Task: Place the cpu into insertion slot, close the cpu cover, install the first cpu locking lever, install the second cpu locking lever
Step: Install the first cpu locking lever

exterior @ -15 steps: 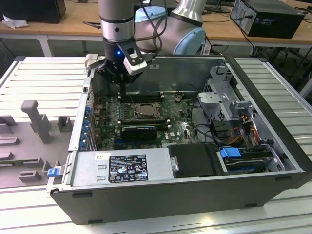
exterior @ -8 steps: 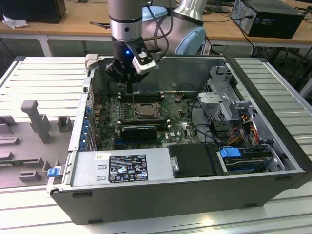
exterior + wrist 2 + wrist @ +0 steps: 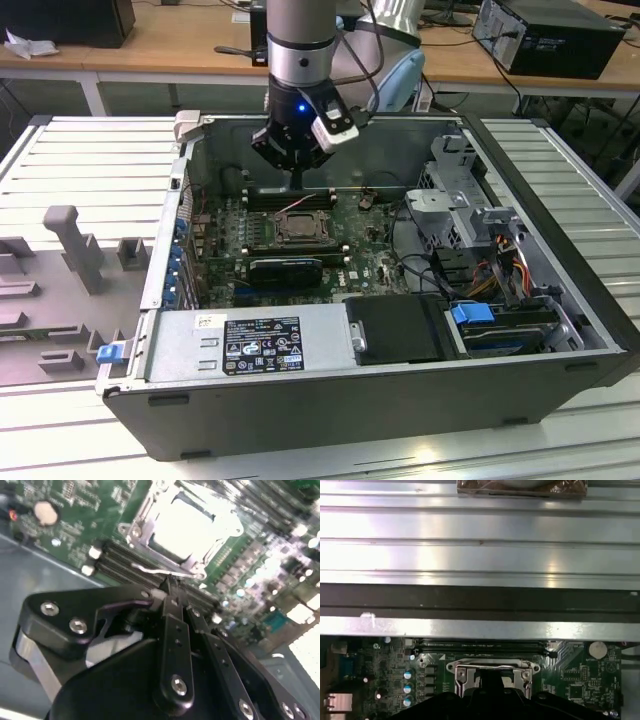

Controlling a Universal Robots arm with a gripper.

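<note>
The insertion slot sits mid-motherboard inside the open computer case. In the second wrist view the cpu lies in it, its pale top glaring bright through the window of the cpu cover, which lies flat over it. A thin wire locking lever runs along the socket's edge nearest the gripper. My gripper hangs just above that edge with its black fingers pressed together and nothing between them; its tip is close to the lever. In the exterior view the gripper hovers behind the socket. The first wrist view shows the cover beyond the gripper body.
Black memory slots run just behind the socket, and a black card connector lies in front. Drive bays and cables fill the exterior view's right of the case. The case wall rises close behind the gripper.
</note>
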